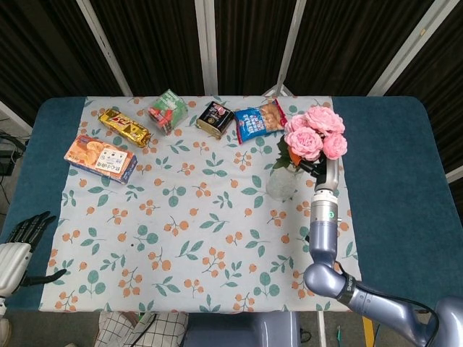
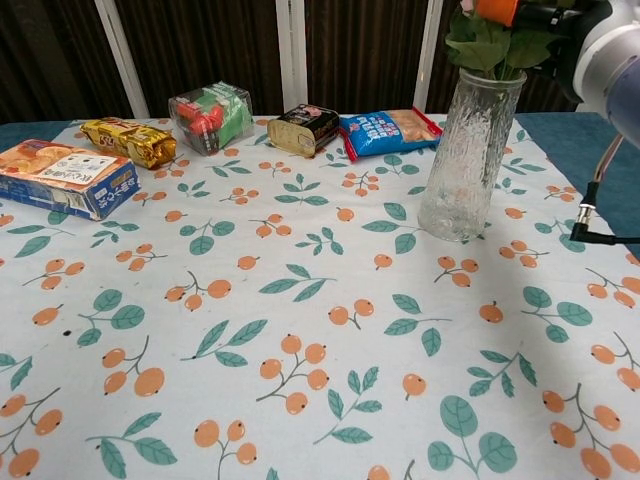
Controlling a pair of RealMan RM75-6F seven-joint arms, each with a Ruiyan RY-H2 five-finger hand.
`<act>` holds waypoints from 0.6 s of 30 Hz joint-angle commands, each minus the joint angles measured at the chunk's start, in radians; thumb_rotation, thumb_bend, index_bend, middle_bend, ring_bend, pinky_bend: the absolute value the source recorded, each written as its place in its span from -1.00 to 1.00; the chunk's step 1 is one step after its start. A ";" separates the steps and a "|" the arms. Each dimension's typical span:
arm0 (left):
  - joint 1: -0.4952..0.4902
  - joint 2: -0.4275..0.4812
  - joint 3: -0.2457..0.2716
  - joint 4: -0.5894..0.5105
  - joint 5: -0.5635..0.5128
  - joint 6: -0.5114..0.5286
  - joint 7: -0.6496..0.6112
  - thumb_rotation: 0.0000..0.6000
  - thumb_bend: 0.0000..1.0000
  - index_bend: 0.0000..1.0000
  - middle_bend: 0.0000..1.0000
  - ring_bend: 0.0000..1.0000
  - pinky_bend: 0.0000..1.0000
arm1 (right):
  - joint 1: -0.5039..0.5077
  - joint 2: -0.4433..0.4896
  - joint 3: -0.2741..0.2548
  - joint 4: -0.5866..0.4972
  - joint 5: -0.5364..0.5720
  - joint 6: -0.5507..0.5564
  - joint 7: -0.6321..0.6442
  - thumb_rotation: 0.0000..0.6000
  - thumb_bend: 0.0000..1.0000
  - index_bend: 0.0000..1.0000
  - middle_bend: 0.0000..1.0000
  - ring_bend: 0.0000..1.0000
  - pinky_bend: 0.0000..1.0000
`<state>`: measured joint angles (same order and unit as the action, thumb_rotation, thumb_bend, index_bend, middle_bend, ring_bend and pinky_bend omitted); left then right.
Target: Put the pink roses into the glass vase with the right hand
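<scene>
The pink roses point(image 1: 315, 133) stand over the glass vase point(image 1: 283, 183) at the table's right side, with their green leaves point(image 2: 492, 44) sitting at the vase's mouth point(image 2: 489, 78). The stems go down into the vase point(image 2: 466, 160). My right hand point(image 2: 585, 40) holds the bunch from the right, just above the rim; in the head view the blooms mostly hide it. My left hand point(image 1: 17, 244) hangs off the table's near left corner, fingers spread and holding nothing.
Along the far edge lie a biscuit box point(image 1: 100, 157), a gold snack pack point(image 1: 124, 126), a green-red pack point(image 1: 168, 110), a dark tin point(image 1: 215, 117) and a blue chip bag point(image 1: 261, 121). A black cable point(image 2: 598, 236) hangs from my right arm, right of the vase.
</scene>
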<state>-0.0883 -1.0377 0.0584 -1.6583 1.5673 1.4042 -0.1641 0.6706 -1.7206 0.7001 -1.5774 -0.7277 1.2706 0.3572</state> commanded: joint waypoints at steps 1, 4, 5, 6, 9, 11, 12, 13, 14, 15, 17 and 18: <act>0.000 0.000 0.000 0.000 0.001 0.001 -0.001 1.00 -1.00 -1.00 -1.00 -1.00 -1.00 | -0.004 0.001 -0.007 -0.001 -0.004 -0.006 -0.004 1.00 -0.37 -0.18 -0.14 -0.19 -0.65; 0.000 0.000 0.000 0.000 0.001 0.000 -0.001 1.00 -1.00 -1.00 -1.00 -1.00 -1.00 | -0.005 0.002 -0.013 -0.001 -0.013 -0.014 -0.012 1.00 -0.36 -0.26 -0.20 -0.25 -0.69; 0.000 0.001 0.000 0.000 0.001 0.000 -0.001 1.00 -1.00 -1.00 -1.00 -1.00 -1.00 | -0.006 0.003 -0.015 -0.001 -0.017 -0.015 -0.014 1.00 -0.36 -0.31 -0.23 -0.28 -0.70; 0.000 0.001 0.000 0.000 0.001 0.000 -0.001 1.00 -1.00 -1.00 -1.00 -1.00 -1.00 | -0.006 0.002 -0.017 -0.001 -0.020 -0.016 -0.018 1.00 -0.37 -0.34 -0.25 -0.30 -0.70; 0.000 0.001 0.000 -0.002 0.000 -0.001 -0.003 1.00 -1.00 -1.00 -1.00 -1.00 -1.00 | -0.009 0.001 -0.024 -0.004 -0.029 -0.020 -0.019 1.00 -0.37 -0.46 -0.34 -0.38 -0.74; 0.000 0.002 0.000 -0.003 0.000 -0.001 -0.004 1.00 -1.00 -1.00 -1.00 -1.00 -1.00 | -0.010 0.000 -0.027 -0.005 -0.034 -0.024 -0.019 1.00 -0.37 -0.59 -0.45 -0.49 -0.80; 0.000 0.002 0.001 -0.003 0.000 -0.001 -0.004 1.00 -1.00 -1.00 -1.00 -1.00 -1.00 | -0.011 0.000 -0.030 -0.006 -0.036 -0.027 -0.019 1.00 -0.37 -0.68 -0.53 -0.57 -0.84; 0.000 0.003 0.001 -0.004 0.000 -0.002 -0.004 1.00 -1.00 -1.00 -1.00 -1.00 -1.00 | -0.012 0.001 -0.032 -0.007 -0.039 -0.028 -0.021 1.00 -0.37 -0.72 -0.57 -0.61 -0.87; 0.000 0.003 0.001 -0.004 0.001 -0.001 -0.004 1.00 -1.00 -1.00 -1.00 -1.00 -1.00 | -0.014 0.001 -0.035 -0.008 -0.040 -0.030 -0.023 1.00 -0.37 -0.81 -0.64 -0.69 -0.91; 0.000 0.003 0.001 -0.004 0.001 -0.001 -0.005 1.00 -1.00 -1.00 -1.00 -1.00 -1.00 | -0.016 0.001 -0.037 -0.009 -0.040 -0.031 -0.025 1.00 -0.37 -0.88 -0.70 -0.76 -0.95; 0.000 0.003 0.001 -0.004 0.002 0.000 -0.006 1.00 -1.00 -1.00 -1.00 -1.00 -1.00 | -0.021 0.006 -0.041 -0.017 -0.040 -0.039 -0.025 1.00 -0.37 -0.98 -0.82 -0.90 -0.99; 0.000 0.003 0.001 -0.004 0.003 0.000 -0.006 1.00 -1.00 -1.00 -1.00 -1.00 -1.00 | -0.025 0.010 -0.044 -0.023 -0.041 -0.043 -0.025 1.00 -0.37 -1.00 -0.88 -0.95 -1.00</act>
<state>-0.0884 -1.0345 0.0597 -1.6622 1.5695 1.4040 -0.1699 0.6489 -1.7138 0.6589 -1.5961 -0.7682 1.2311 0.3318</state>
